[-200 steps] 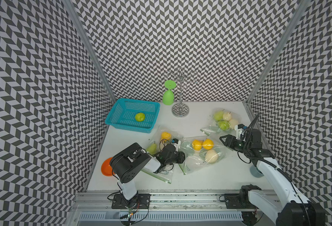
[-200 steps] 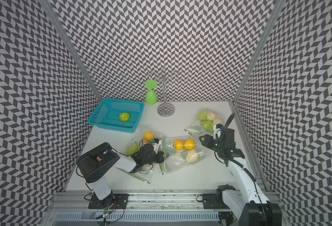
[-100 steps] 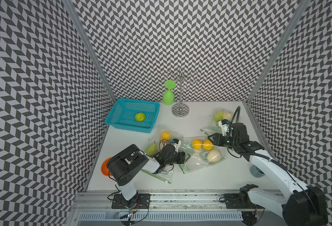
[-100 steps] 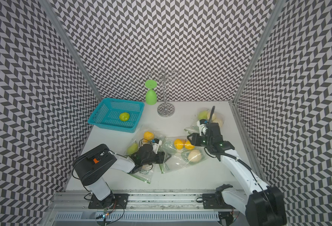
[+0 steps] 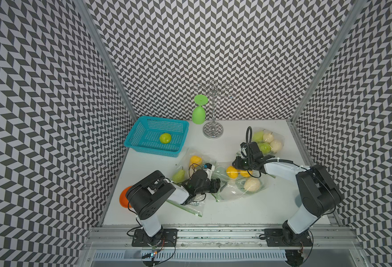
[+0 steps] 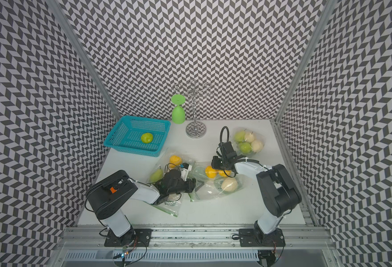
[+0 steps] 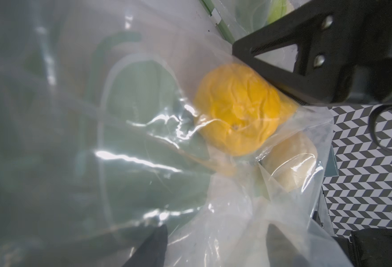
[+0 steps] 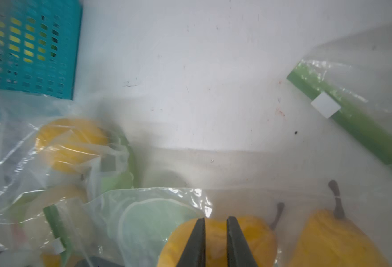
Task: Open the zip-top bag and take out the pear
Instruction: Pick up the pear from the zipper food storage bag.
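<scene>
Near the middle of the desk (image 5: 248, 208), the zip-top bag (image 5: 234, 193) still holds its pears (image 5: 251, 184), left gripper (image 7: 217, 228) spread wide at its left end, right gripper (image 8: 215, 218) almost closed over the yellow pear (image 5: 232, 172), hold unclear; taking out remains.

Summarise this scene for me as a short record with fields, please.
middle bag: yellow pears and pale pear inside
left gripper: open, at middle bag's edge
right gripper: jaws nearly closed over middle bag, grip unclear
basket: holds one green fruit
</scene>
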